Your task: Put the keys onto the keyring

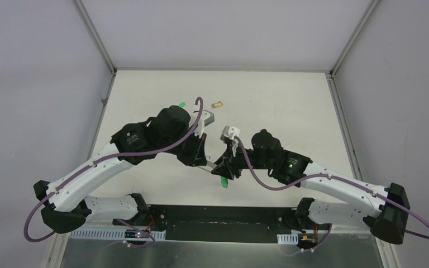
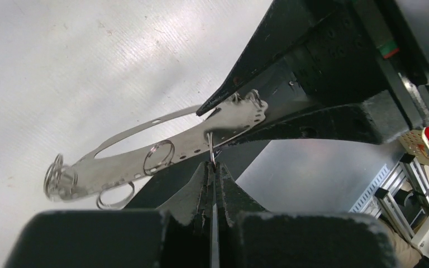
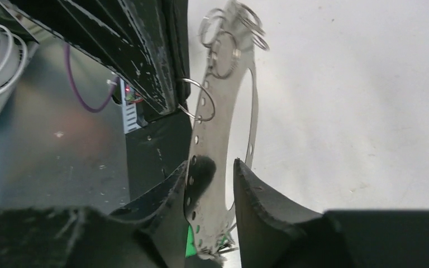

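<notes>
The keyring [image 2: 229,120] is a flat perforated metal loop carrying several small split rings, held in the air between the two grippers [image 1: 209,166]. My left gripper [image 2: 212,167] is shut on one small split ring [image 2: 210,148] threaded through it. My right gripper [image 3: 212,173] is closing round the keyring's [image 3: 223,128] end, one finger flat against it. Something green [image 3: 191,245] shows behind that end. One green key [image 1: 223,183] sits just below the right gripper [image 1: 223,166]. Another green key [image 1: 182,104] and a yellow-tan key [image 1: 218,104] lie on the table behind the left gripper [image 1: 201,158].
A small grey block [image 1: 208,118] on my left wrist shows between the two far keys and the grippers. Metal frame posts [image 1: 98,44] rise at the table's back corners. The arms' dark base plate [image 1: 218,223] runs along the near edge.
</notes>
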